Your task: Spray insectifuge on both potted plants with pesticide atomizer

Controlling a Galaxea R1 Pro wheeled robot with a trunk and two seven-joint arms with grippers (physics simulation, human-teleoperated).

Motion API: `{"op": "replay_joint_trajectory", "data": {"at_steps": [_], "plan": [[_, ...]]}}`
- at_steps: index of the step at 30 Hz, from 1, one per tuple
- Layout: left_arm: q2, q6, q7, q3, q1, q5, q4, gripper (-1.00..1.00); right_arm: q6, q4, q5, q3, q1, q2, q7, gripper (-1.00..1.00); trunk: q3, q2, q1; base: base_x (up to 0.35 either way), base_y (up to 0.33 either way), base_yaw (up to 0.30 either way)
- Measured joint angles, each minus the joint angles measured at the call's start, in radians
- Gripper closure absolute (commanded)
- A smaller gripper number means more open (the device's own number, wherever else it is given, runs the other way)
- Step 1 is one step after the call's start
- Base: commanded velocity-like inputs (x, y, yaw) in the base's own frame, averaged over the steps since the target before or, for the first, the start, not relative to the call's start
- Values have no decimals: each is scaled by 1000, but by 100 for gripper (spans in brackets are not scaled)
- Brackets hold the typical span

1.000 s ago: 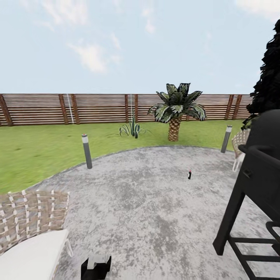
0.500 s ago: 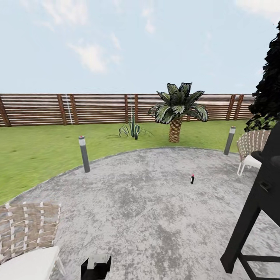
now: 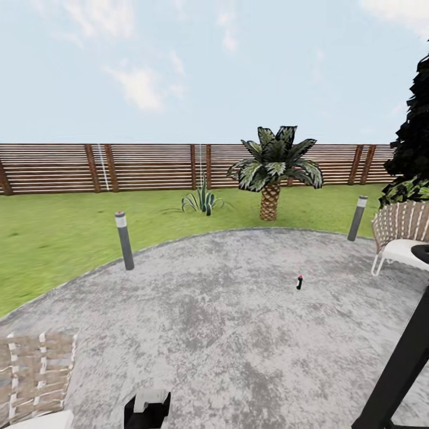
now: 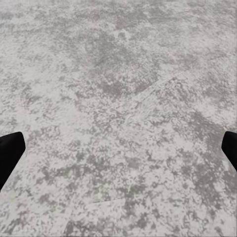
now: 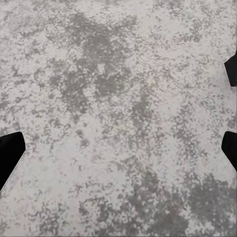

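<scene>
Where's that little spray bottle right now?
In the head view, the pesticide atomizer stands upright on the round patio, right of centre, in front of the palm and left of the wicker chair.

the pesticide atomizer (image 3: pixel 299 282) is too small for detail; the woven chair (image 3: pixel 33 381) is cut off.
</scene>
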Motion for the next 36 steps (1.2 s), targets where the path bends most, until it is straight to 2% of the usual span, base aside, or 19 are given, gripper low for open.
{"op": "replay_joint_trajectory", "data": {"at_steps": [25, 36], "plan": [[0, 0, 0, 0, 0, 0, 0, -100, 0, -5, 0, 0, 0, 0, -1, -100, 0, 0, 0, 325, 0, -10], [0, 0, 0, 0, 0, 0, 0, -100, 1, -7, 0, 0, 0, 0, -2, -100, 0, 0, 0, 325, 0, -97]]}}
